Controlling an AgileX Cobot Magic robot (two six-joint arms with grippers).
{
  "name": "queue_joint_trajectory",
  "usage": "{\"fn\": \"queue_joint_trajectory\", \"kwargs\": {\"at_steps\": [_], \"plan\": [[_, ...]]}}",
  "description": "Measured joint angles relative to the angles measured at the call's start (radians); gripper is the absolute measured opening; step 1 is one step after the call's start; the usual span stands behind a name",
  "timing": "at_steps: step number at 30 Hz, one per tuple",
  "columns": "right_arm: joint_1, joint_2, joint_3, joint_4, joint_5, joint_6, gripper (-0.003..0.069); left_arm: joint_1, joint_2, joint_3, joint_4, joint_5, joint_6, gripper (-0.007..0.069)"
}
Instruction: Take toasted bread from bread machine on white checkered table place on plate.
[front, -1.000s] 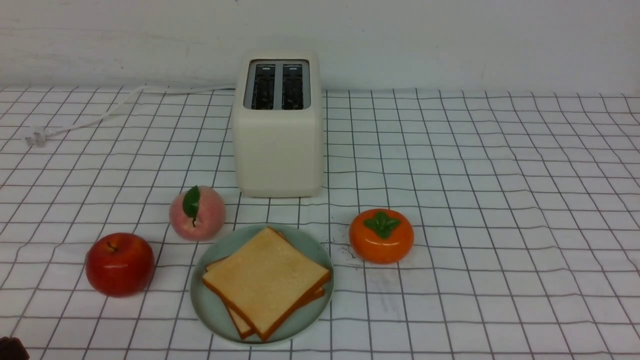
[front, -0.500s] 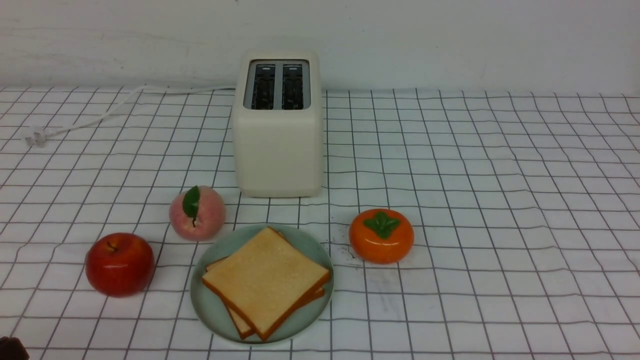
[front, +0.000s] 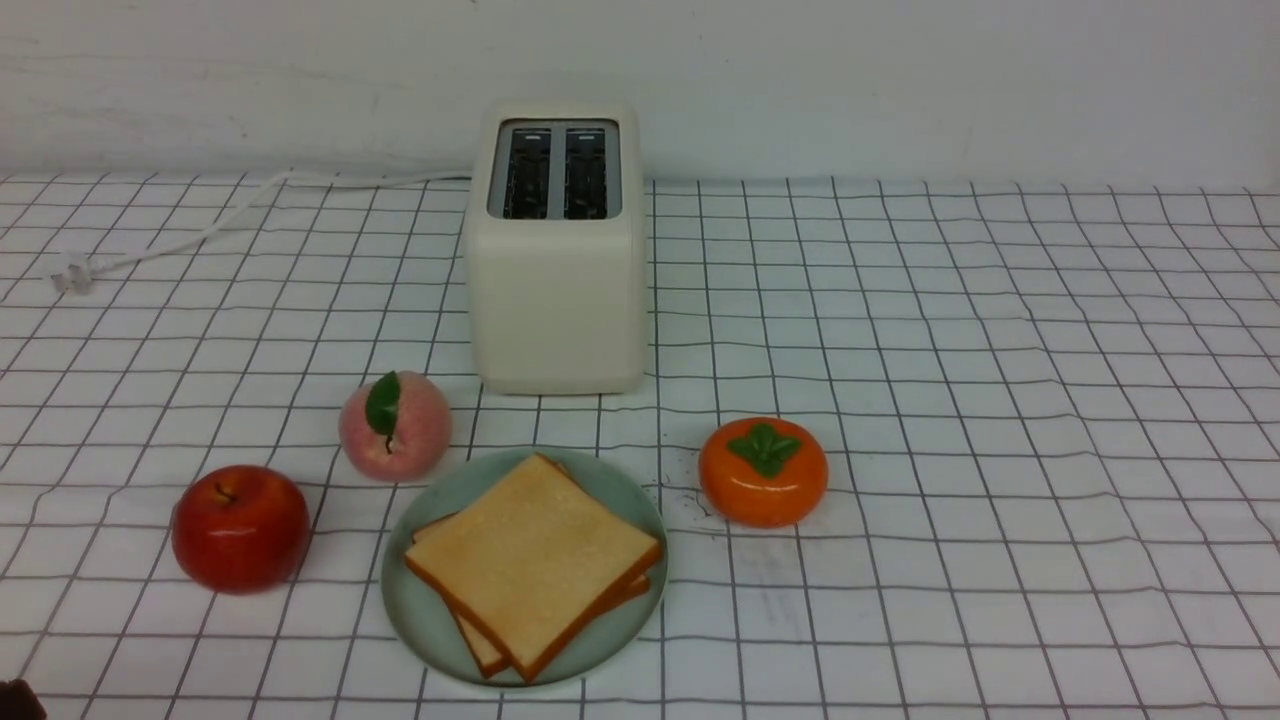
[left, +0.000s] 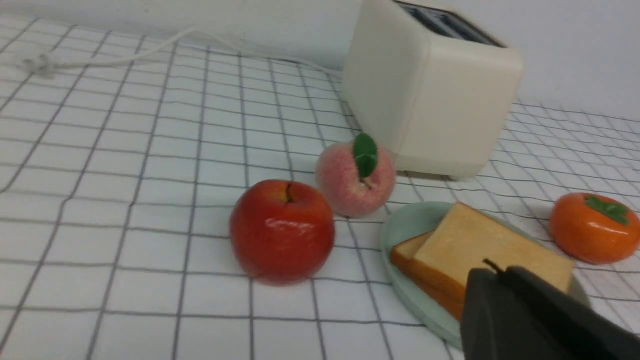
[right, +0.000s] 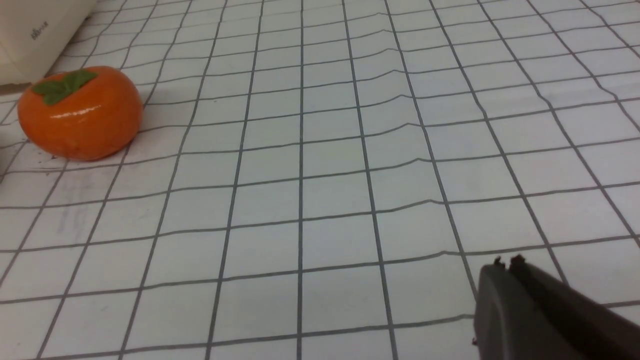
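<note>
I see the toasted bread (front: 533, 560) as two square slices, pale golden faces with orange-brown crusts, stacked flat and slightly offset on the plate (front: 432, 625), a shallow mint-green round near the front of the white checkered table (front: 1000, 400). Behind it stands the bread machine (front: 556, 290), cream-white and boxy, upright, both dark slots empty, its white cord trailing off to my left.

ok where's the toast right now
Both slices of toast lie stacked on the green plate, near the front of the table in the front view, a little left of centre, with the peach behind-left and the persimmon to the right.
</note>
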Motion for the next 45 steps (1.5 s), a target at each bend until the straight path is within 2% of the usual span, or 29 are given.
{"fn": "queue_joint_trajectory", "kwargs": {"at_steps": [5,9,45], "plan": [[0.0,0.0,0.001,0.0,-0.001,0.0,0.0002,0.054,0.0,0.092,0.0,0.018,-0.008,-0.0013],[0.0,0.0,0.001,0.0,-0.002,0.0,0.0003,0.055,0.0,0.109,-0.006,0.073,-0.012,-0.0013],[0.0,0.0,0.001,0.0,-0.002,0.0,0.0013,0.055,0.0,0.109,-0.02,0.073,-0.015,-0.0013]]}}
